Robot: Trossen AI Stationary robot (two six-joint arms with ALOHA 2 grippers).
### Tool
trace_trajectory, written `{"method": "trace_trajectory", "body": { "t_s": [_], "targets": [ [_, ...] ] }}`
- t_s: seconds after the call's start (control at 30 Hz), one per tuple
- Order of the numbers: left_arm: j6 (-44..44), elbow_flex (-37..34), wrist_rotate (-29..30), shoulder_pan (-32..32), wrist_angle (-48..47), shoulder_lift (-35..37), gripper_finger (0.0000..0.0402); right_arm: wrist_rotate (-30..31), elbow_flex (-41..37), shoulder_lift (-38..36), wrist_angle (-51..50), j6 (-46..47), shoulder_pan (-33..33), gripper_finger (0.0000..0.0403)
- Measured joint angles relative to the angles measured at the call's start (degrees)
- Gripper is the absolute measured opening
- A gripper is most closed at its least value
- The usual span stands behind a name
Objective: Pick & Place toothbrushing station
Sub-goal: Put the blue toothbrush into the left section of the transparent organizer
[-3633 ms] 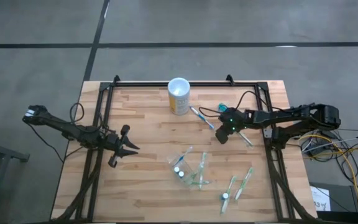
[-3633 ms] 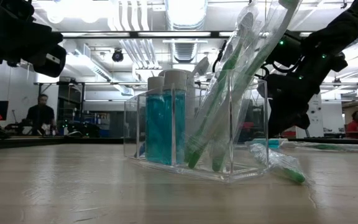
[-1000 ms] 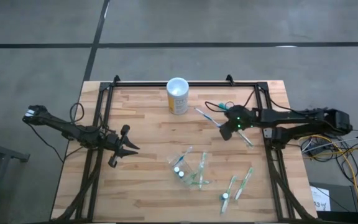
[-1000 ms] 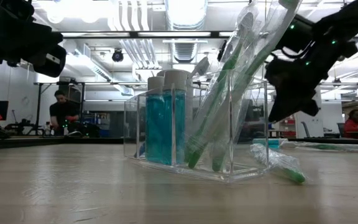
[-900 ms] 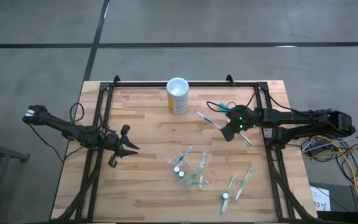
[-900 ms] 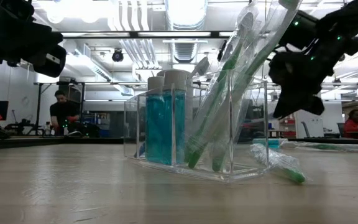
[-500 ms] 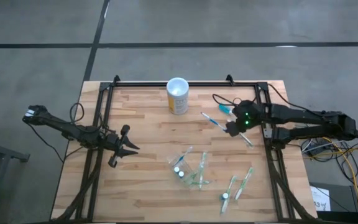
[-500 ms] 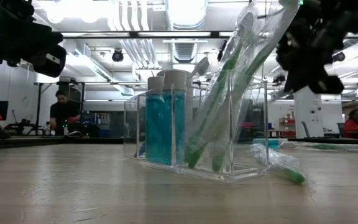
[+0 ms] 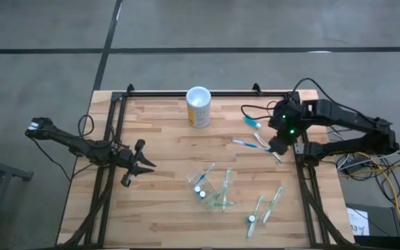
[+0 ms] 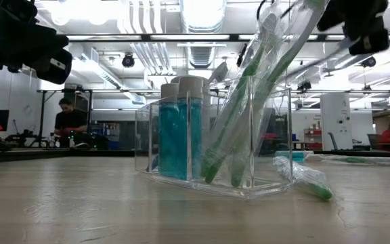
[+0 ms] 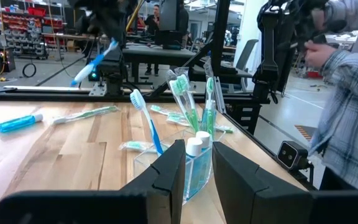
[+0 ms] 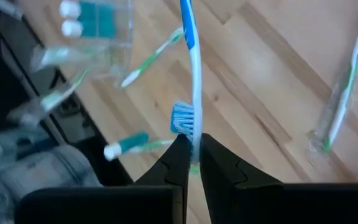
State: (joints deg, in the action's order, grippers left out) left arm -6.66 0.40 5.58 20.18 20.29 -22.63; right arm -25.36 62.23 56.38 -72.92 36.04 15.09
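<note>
While the toothbrushing station (image 9: pixel 212 189) is sitting on the wood toward the table's (image 9: pixel 158 208) front middle, clear-walled, it is holding two teal bottles (image 10: pixel 180 129) and several green toothbrushes (image 10: pixel 249 95) leaning upright. More wrapped toothbrushes (image 9: pixel 264 207) are lying on the wood to its right. Right gripper (image 9: pixel 274 148) is hanging above the table's right side near the frame rail, fingers pressed together and pinching a blue toothbrush (image 12: pixel 192 81) near its bristle end. Left gripper (image 9: pixel 142 165) is waiting over the left side, well apart from the station, jaws partly spread and holding nothing. White canister (image 9: pixel 199 107) is standing at the back edge.
</note>
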Motion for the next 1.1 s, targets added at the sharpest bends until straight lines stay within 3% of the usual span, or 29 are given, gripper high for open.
{"method": "trace_trajectory", "body": {
  "t_s": [0.4, 0.6, 1.1],
  "targets": [
    [0.0, 0.0, 0.0, 0.0, 0.0, 0.0, 0.0085, -3.5, 12.1, 4.9, -6.0, -7.6, -2.2, 0.0022],
    [0.0, 0.0, 0.0, 0.0, 0.0, 0.0, 0.0085, -8.1, 15.9, 11.9, -9.2, -11.2, -2.2, 0.0022],
    [0.0, 0.0, 0.0, 0.0, 0.0, 0.0, 0.0085, -9.8, 33.6, 27.0, -17.0, -16.8, -3.6, 0.0022]
  ]
}}
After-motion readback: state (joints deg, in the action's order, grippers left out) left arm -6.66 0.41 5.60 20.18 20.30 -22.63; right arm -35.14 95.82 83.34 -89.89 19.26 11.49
